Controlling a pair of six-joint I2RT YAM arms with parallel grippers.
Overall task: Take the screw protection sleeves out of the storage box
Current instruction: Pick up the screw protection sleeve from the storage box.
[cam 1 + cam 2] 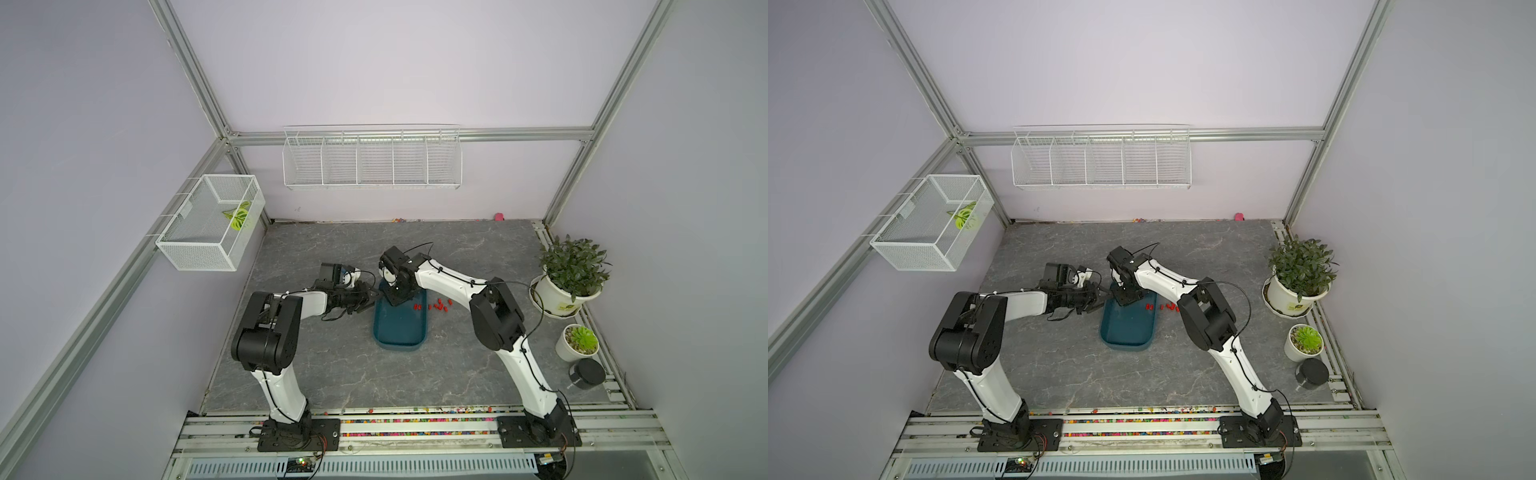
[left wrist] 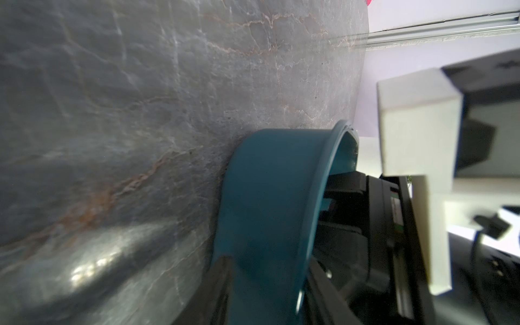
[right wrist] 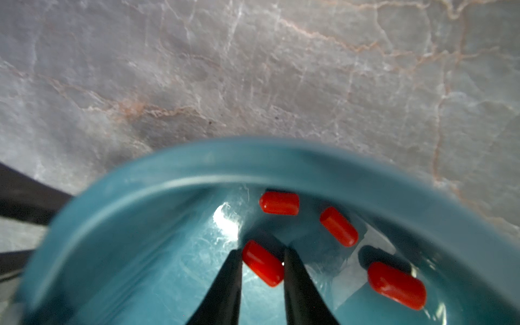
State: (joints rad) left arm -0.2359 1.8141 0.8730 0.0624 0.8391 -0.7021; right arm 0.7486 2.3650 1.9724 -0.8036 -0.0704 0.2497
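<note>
The storage box (image 1: 401, 328) (image 1: 1127, 328) is a dark teal tub in the middle of the grey table. My left gripper (image 1: 374, 296) (image 2: 267, 260) is shut on its far left wall (image 2: 267, 183), one finger outside and one inside. My right gripper (image 1: 395, 300) (image 3: 263, 250) reaches down into the far end of the box. Its two black fingers are shut on one red screw protection sleeve (image 3: 263, 263) low over the floor. Three more sleeves (image 3: 279, 203) (image 3: 339, 226) (image 3: 396, 285) lie near the curved wall (image 3: 197, 168). Several sleeves (image 1: 438, 306) (image 1: 1169, 307) lie on the table just right of the box.
Two potted plants (image 1: 571, 274) (image 1: 579, 343) and a black cylinder (image 1: 587, 373) stand along the right edge. White wire baskets hang on the back wall (image 1: 372, 160) and the left wall (image 1: 210, 222). A pink blob (image 1: 499, 216) lies at the back edge. Small coloured beads (image 1: 415, 422) fill the front rail.
</note>
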